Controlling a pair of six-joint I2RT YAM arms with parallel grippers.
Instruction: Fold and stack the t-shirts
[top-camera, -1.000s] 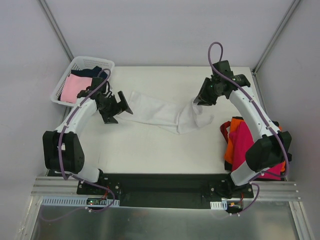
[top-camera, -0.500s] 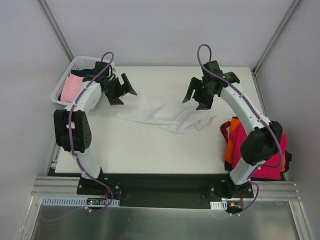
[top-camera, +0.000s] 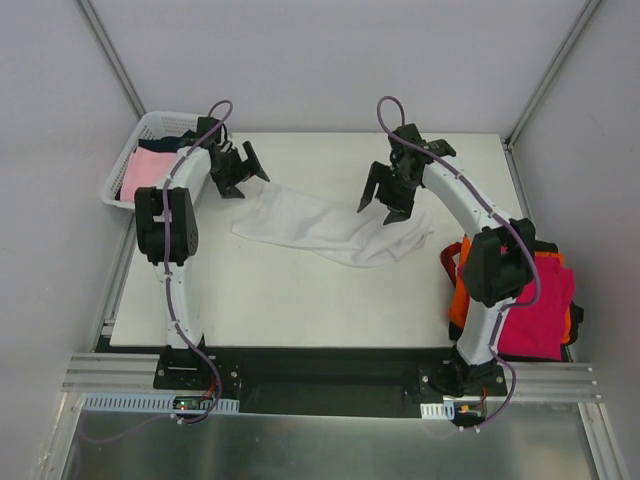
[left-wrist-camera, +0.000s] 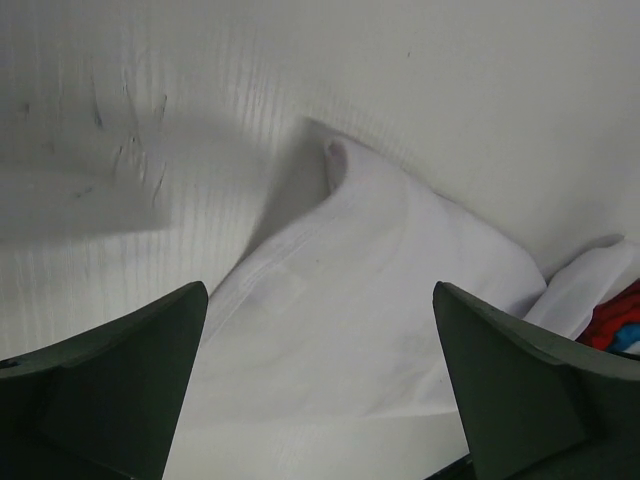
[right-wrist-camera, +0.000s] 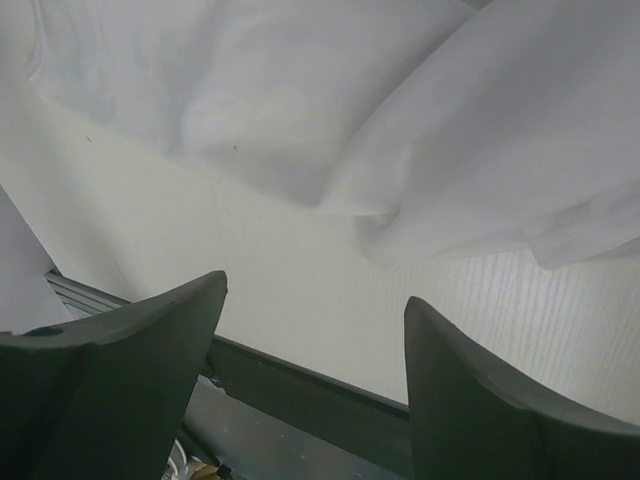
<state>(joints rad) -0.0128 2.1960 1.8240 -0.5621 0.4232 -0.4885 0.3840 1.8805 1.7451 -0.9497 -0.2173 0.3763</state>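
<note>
A white t-shirt (top-camera: 325, 228) lies crumpled in a long band across the middle of the table. My left gripper (top-camera: 243, 170) hovers open just past its left end, and in the left wrist view the white t-shirt (left-wrist-camera: 370, 290) lies below the spread fingers. At the shirt's right end, my right gripper (top-camera: 385, 198) stands open above the cloth; the right wrist view shows the white t-shirt (right-wrist-camera: 420, 120) beyond empty fingers. A stack of orange and magenta-red t-shirts (top-camera: 520, 300) sits at the table's right edge. Pale pink and navy t-shirts (top-camera: 150, 170) lie in the basket.
The white lattice basket (top-camera: 125, 160) stands at the back left corner of the table. The right arm's lower links pass over the stacked shirts. White walls close in the table on three sides.
My right gripper has let go of the white shirt's right end, opened, and swung left; the cloth dropped flat. My left gripper moved back, staying open.
</note>
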